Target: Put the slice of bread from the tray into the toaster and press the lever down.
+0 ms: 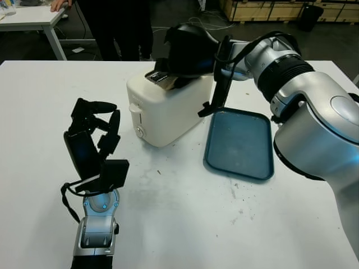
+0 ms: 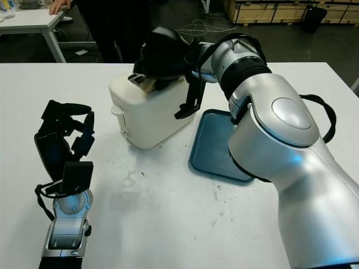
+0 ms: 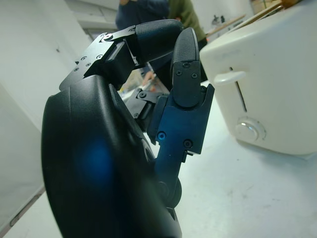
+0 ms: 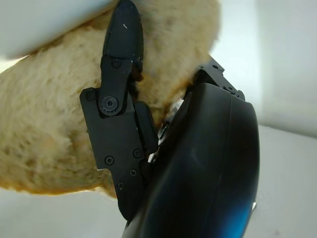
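Reaching up from the near left edge of the white table (image 1: 179, 224), the left hand (image 1: 92, 137) stood upright with its fingers curled and nothing between them, close to the lever end of the toaster but apart from it. Crumbs and dark specks lay scattered on the table in front of the tray and the toaster.

To the right of the left hand sat the blue tray (image 1: 240, 144), bare, with the silver right arm crossing above its far right corner. The white toaster (image 1: 168, 109) stood just beside the tray's left edge, angled, its lever (image 1: 134, 107) up at the top of its slot and a round knob (image 1: 139, 132) below it on the end facing the left hand.

Over the toaster's top, the right hand (image 1: 185, 53) was bent down at the wrist, its black fingers (image 4: 119, 99) slightly open around the slice of bread (image 4: 54, 134). The bread showed as a pale edge at the top slot under the palm; how far it sat in the slot was hidden by the hand.

Beyond the table a person in dark clothes (image 1: 118, 28) stood, one hand on another white table's (image 1: 31, 17) corner.
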`<move>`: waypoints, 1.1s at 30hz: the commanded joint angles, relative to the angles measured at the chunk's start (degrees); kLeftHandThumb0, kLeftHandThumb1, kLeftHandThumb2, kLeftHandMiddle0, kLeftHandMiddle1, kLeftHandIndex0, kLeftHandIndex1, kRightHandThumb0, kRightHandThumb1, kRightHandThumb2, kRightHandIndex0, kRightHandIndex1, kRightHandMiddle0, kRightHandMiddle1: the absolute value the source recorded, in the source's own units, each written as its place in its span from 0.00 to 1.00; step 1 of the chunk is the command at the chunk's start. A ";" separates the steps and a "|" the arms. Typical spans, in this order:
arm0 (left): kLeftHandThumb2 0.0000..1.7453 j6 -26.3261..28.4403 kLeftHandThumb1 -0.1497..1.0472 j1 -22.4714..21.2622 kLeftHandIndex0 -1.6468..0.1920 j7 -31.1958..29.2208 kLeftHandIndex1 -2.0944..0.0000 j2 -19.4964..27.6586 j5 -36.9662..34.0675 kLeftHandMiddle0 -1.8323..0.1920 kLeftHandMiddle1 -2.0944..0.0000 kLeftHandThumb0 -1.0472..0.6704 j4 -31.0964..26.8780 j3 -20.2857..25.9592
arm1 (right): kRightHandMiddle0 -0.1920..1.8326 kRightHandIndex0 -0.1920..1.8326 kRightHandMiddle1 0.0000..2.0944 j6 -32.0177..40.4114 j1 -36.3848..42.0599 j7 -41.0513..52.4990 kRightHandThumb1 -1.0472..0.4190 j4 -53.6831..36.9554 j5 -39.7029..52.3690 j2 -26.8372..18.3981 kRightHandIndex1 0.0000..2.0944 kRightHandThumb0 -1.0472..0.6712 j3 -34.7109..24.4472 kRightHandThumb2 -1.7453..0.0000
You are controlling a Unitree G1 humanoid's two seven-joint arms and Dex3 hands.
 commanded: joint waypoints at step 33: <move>0.16 -1.04 0.89 -0.76 0.58 2.73 0.30 -0.51 1.31 0.54 0.17 0.34 2.64 -3.13 | 0.22 0.11 0.04 -3.87 -3.54 7.97 0.11 -2.64 3.68 -7.28 0.20 0.12 -5.39 1.00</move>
